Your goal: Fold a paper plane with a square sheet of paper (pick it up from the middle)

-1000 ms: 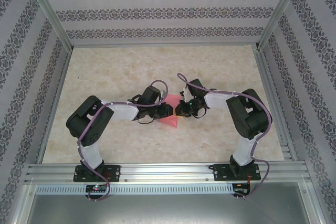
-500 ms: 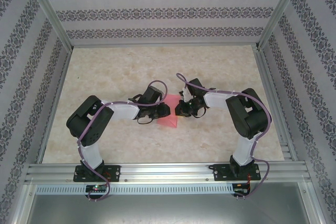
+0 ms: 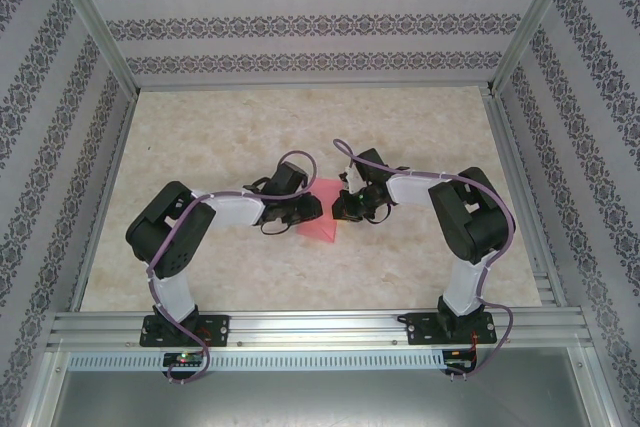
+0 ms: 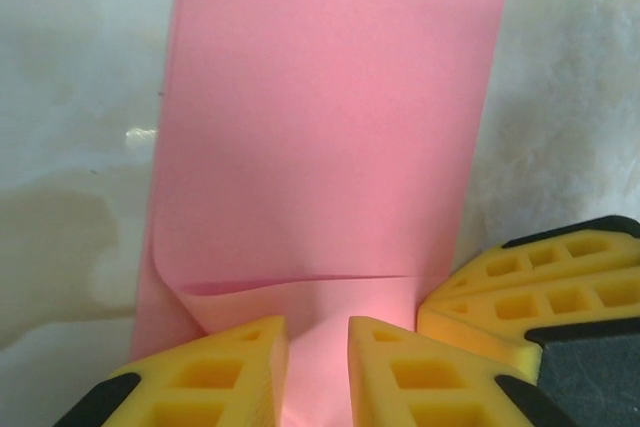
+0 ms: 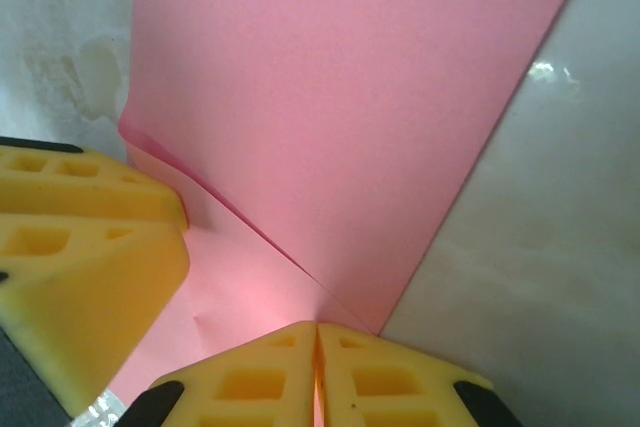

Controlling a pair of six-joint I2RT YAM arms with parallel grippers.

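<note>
Ahead, creased pink paper (image 4: 320, 127) on pale table (image 4: 70, 147), corner in my closed right gripper (image 5: 317, 342), left gripper (image 4: 318, 332) barely open astride it.

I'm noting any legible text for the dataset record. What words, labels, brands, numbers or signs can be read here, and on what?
None can be read.
The pink paper sheet is plain.
The wallpaper carries only ornament bands.
The yellow fingers bear no marking.
Anything on the arm bases is too small to tell.
</note>
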